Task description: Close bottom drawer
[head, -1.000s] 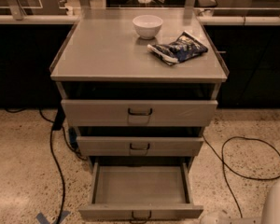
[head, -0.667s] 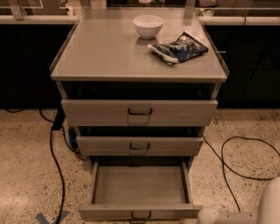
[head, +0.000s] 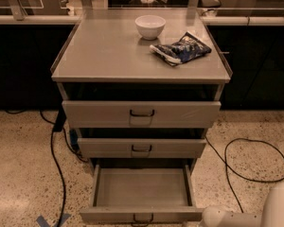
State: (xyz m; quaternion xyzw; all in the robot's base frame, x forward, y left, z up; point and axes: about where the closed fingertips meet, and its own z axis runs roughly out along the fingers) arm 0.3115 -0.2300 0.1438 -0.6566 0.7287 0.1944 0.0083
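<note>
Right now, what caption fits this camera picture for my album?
Bottom drawer pulled out and empty; gripper low by its front right corner; bowl and bag on cabinet.

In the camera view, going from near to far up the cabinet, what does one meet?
Open grey-beige metal bottom drawer → grey-beige middle drawer → taller top drawer → dark blue crinkled snack bag → white round bowl. The gripper is not in view; only the white robot arm shows, bottom right.

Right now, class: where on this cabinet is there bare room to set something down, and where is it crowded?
Bare: the top left of the bowl and before the bag; the open bottom drawer. Crowded: back right. Only the arm shows, bottom right; the tool is out of view.
</note>
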